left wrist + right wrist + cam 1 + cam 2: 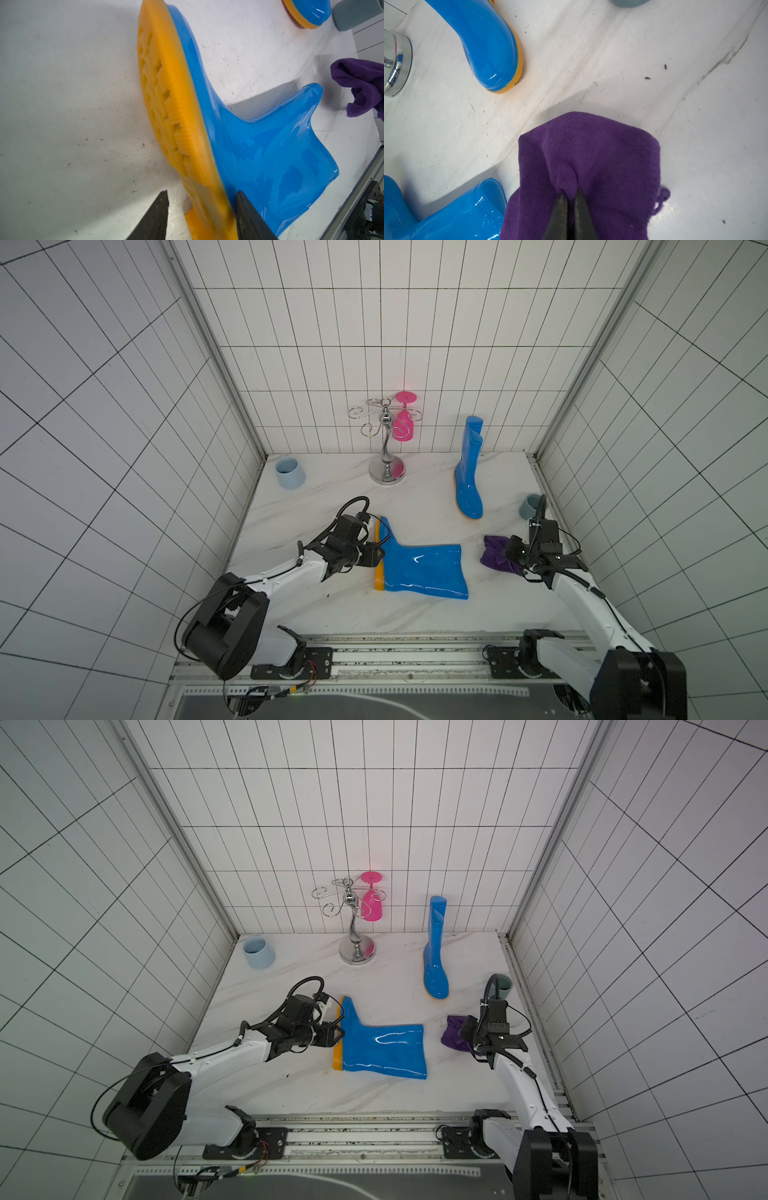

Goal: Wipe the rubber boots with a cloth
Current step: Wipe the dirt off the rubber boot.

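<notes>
Two risks worth weighing. Straddles the heel of the lying boot (419,570) with the left gripper (201,193), jaws parted, one side clear of the orange sole (166,104), one against the blue: no firm hold, so likely to skid or spin under wiping pressure. Pinches the cloth (591,149) in the right gripper (571,193), clenched on a single fold, just beside the boot's open cuff, not touching. Could snag the rim or pull free of so small a pinch. Leaves the standing boot (469,472) upright farther back, well apart; easily toppled by a sideways rub. Might also clip the grey cup (530,506) near the right arm.
</notes>
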